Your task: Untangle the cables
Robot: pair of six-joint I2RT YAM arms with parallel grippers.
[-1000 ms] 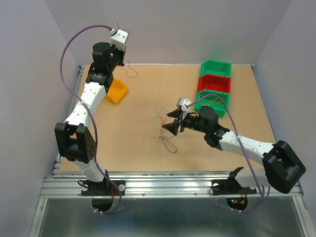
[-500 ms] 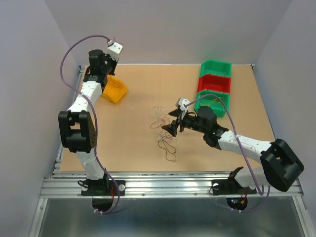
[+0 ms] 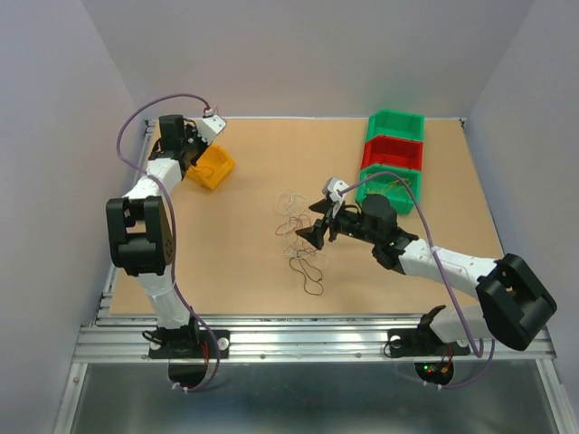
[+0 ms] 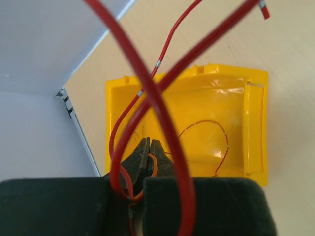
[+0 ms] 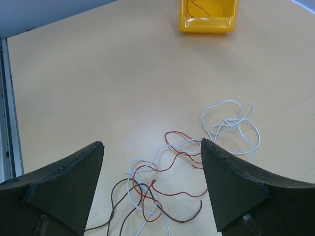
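You bring your left gripper (image 4: 149,147), pinching a red wire (image 4: 150,91), down from the back wall to the yellow bin (image 3: 215,166); your right gripper (image 5: 151,144) spreads wider over the cables (image 5: 142,184)

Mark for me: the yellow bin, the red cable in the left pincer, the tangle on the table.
yellow bin (image 4: 256,132), left wrist view, its right wall.
red cable (image 4: 154,91), left wrist view, where its strands cross.
tangle (image 5: 150,187), right wrist view, the knotted middle.
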